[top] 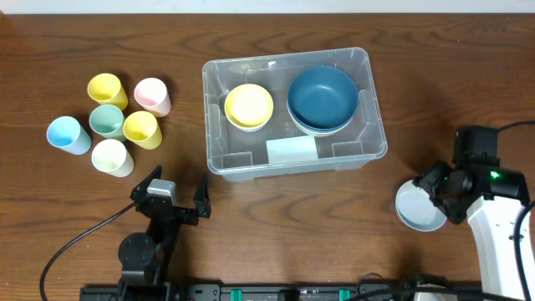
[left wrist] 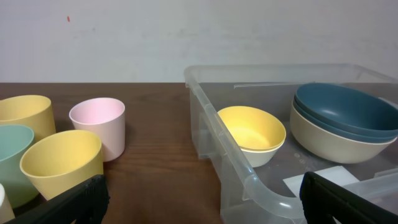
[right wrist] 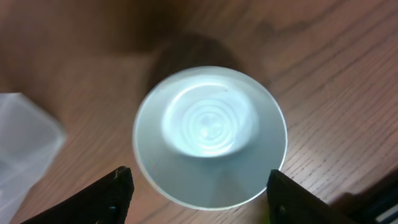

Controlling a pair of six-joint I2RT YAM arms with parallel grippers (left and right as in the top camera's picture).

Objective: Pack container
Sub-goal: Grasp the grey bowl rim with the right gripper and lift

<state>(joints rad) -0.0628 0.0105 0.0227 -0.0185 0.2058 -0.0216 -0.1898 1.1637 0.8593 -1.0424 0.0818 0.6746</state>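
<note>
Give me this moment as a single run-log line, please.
task: pack container | left gripper: open, empty | right gripper: fingers part open above pale bowl, no grip yet | packed: yellow bowl, blue bowl | six cups: left of container

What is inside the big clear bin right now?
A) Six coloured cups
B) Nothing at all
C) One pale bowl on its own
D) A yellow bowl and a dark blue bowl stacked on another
D: the container holds a yellow bowl and a dark blue bowl stacked on a cream one, while the cups stand outside it.
</note>
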